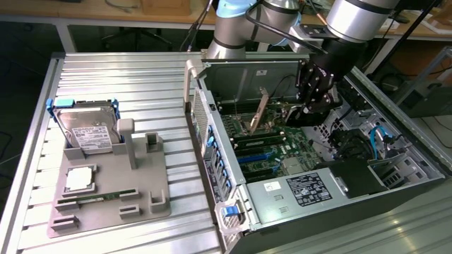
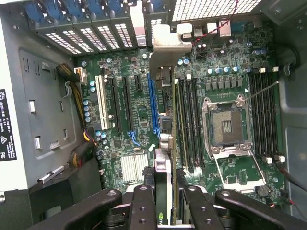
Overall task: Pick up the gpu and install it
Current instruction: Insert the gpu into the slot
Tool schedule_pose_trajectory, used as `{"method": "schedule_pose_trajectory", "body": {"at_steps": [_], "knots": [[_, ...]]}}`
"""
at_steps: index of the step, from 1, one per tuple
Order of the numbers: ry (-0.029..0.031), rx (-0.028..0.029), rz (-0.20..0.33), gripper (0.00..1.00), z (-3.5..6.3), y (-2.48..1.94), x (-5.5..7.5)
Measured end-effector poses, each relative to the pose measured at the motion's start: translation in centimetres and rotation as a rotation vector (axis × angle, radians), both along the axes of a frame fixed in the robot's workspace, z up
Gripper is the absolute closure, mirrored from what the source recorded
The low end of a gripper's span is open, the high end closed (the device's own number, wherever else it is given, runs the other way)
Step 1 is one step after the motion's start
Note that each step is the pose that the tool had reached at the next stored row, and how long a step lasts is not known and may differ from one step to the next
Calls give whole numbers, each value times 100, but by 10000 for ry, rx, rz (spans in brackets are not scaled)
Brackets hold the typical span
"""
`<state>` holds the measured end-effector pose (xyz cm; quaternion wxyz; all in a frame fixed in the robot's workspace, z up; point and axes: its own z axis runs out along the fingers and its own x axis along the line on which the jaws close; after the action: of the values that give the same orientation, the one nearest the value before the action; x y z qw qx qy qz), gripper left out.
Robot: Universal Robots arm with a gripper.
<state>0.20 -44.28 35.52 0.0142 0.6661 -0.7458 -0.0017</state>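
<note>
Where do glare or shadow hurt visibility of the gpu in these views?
Exterior view: bright streaks on the ribbed table; case interior darker, the gpu dim inside it. Wrist view: motherboard evenly lit, vent mesh washed out, gripper body near-black, closed on the gpu's edge.

There's the gpu, a thin card up on its long edge and slightly tilted. It sits over the middle slots of the motherboard, with its silver end bracket at the slots' outer end.
</note>
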Motion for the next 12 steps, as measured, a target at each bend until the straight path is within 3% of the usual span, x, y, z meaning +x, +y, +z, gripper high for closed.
{"method": "schedule_pose_trajectory", "body": {"at_steps": [12], "knots": [[-4, 1, 117, 73, -49, 0, 0]]}}
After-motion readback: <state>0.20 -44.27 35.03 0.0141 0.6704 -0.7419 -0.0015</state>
